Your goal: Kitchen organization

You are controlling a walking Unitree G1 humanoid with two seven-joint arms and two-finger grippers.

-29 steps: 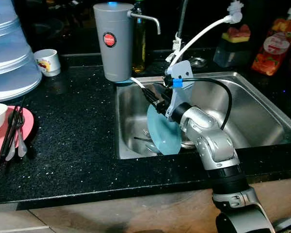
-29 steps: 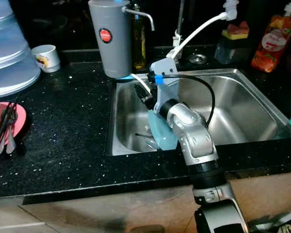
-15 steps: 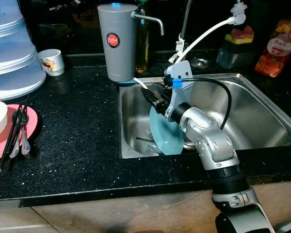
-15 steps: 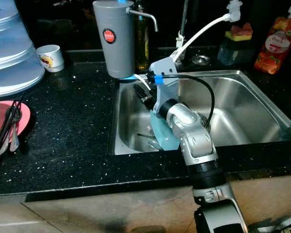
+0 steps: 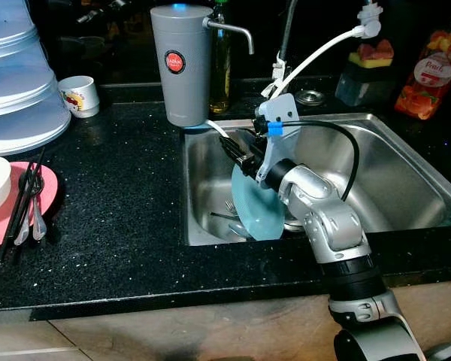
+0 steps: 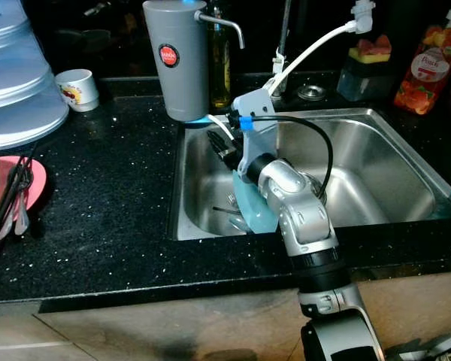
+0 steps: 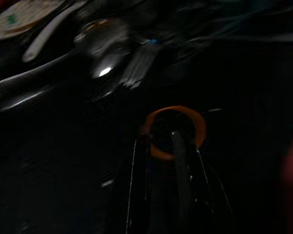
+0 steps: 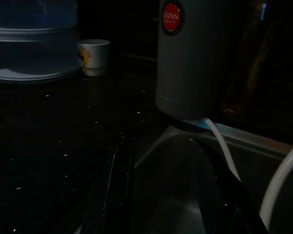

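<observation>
Nothing has shifted in half a second: the right gripper [image 5: 237,150] holds over the left part of the sink [image 5: 406,162], jaws spread apart and gripping nothing. Just below it the light-blue plate [image 5: 255,207] stands on edge, tilted, its face toward the worktop [image 5: 113,195]; the arm covers its right side. Cutlery [image 5: 224,214] beneath is hard to make out. Whether the left gripper [image 7: 158,161] is released or clenched I cannot tell.

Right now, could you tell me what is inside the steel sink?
The stainless steel sink holds a light-blue round plate standing on edge, with metal cutlery beside it. The right hand reaches in; the plate and arm hide what lies beneath.
</observation>
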